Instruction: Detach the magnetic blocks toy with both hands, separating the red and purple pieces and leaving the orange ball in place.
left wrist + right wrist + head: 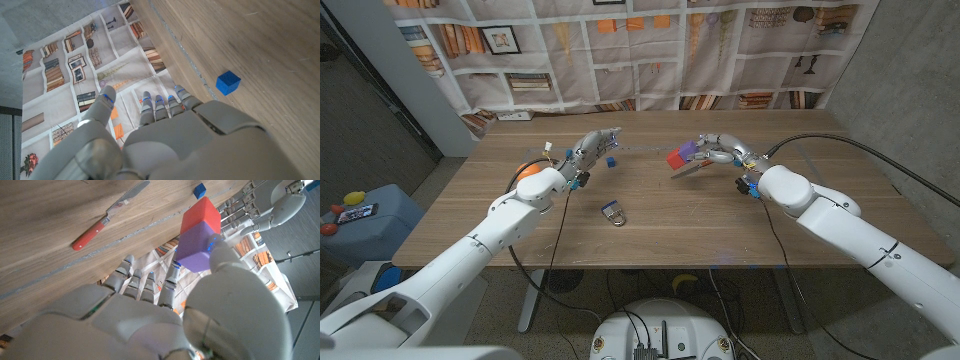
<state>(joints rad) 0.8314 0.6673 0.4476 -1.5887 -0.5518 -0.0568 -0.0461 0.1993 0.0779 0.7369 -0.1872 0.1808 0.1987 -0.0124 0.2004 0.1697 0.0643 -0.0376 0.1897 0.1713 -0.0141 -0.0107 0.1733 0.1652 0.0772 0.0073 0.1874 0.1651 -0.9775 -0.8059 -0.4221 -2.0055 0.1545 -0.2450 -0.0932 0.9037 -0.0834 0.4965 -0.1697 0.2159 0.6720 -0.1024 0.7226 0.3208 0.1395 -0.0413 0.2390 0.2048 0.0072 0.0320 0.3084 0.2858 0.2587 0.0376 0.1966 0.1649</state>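
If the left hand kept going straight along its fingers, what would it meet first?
Probably the printed curtain behind the table. The left hand points across at it; the small blue cube seems to sit below that line, though depth is unclear.

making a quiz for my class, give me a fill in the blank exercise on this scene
1. The right hand holds a red block joined to a ____ block.
2. A small ____ cube lies on the table near the left hand.
3. The knife has a ____ handle.

Missing words: purple; blue; red
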